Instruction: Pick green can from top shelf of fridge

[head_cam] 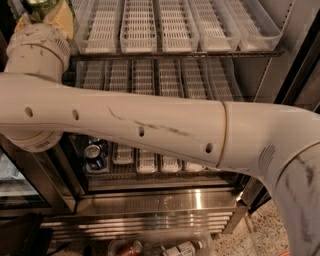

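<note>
While trays line the top shelf of the fridge, the gripper is by the green can top-left, grip unclear.

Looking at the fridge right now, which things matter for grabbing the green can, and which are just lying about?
For the job:
green can, at the upper left edge
gripper, right beside that can
top shelf, with white trays
fridge

Lying about:
blue cans, on a lower shelf
bottles, at the bottom edge

Dim warm light, bright glare on steel base, pincer shadowed in top-left corner
</note>
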{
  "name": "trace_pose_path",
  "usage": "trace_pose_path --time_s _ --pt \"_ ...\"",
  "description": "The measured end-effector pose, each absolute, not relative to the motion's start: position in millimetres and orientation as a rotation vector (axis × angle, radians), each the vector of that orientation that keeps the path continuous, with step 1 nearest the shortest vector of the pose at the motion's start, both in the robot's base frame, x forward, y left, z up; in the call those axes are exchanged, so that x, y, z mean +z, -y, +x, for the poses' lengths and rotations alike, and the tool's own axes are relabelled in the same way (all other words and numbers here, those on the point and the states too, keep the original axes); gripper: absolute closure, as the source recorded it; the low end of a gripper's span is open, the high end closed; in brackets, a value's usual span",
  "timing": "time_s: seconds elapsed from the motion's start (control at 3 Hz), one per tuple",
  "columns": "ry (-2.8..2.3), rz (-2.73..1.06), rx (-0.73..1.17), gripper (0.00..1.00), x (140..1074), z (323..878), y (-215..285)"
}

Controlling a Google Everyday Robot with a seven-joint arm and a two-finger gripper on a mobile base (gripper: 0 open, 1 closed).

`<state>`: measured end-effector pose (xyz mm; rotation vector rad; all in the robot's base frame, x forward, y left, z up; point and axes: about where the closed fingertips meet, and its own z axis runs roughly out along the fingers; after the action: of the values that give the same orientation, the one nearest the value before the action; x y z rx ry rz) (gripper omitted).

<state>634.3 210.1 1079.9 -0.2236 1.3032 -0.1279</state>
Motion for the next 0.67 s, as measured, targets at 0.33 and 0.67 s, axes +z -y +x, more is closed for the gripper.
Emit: trace_pose_path --time_s 0.33,0.67 --pt "-1.286 -0.223 -0.100 1.00 1089 632 -208" --pt "-1.262 -0.193 -0.071 1.00 1104 627 -200"
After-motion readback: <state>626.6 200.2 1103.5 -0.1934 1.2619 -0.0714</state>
